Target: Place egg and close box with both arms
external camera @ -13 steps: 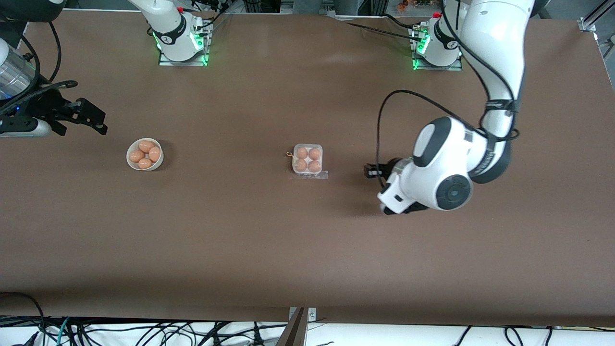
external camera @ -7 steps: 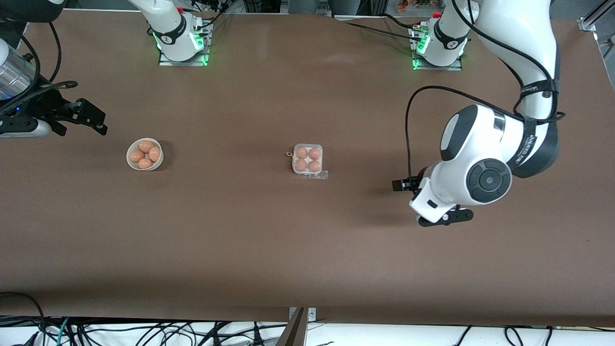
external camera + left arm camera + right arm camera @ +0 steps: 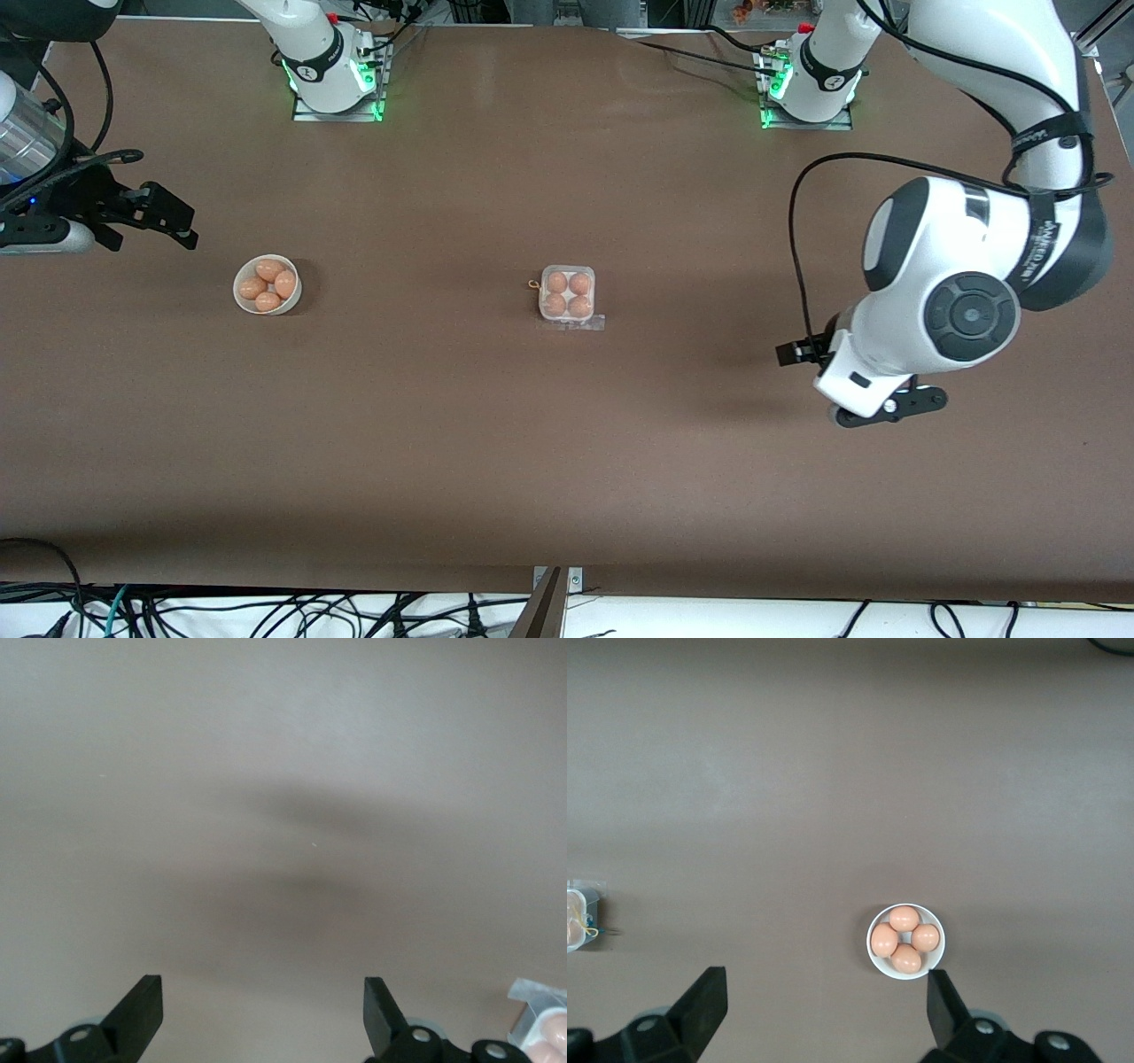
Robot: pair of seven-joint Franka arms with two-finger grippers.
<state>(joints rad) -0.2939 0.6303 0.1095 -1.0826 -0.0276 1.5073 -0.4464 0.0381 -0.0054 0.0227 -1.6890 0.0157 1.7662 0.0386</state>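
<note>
The clear box (image 3: 568, 268) sits mid-table with several brown eggs (image 3: 567, 294) in its cells; a clear flap (image 3: 592, 324) lies on the table at its nearer edge. An edge of the box (image 3: 534, 991) shows in the left wrist view and a corner of the box (image 3: 586, 902) in the right wrist view. The left arm (image 3: 939, 292) hangs over bare table toward its own end, away from the box, and my left gripper (image 3: 263, 988) is open and empty. My right gripper (image 3: 182, 221) waits open over the table's right-arm end, beside the bowl, and the right gripper (image 3: 824, 985) holds nothing.
A round white bowl (image 3: 237, 289) with several more eggs (image 3: 268, 283) stands toward the right arm's end; the bowl (image 3: 871, 951) also shows in the right wrist view. Both arm bases (image 3: 335, 71) stand along the table edge farthest from the camera. Cables hang below the near edge.
The left arm has swung away from the box toward its own end of the table. The right arm, box and bowl have not moved.
</note>
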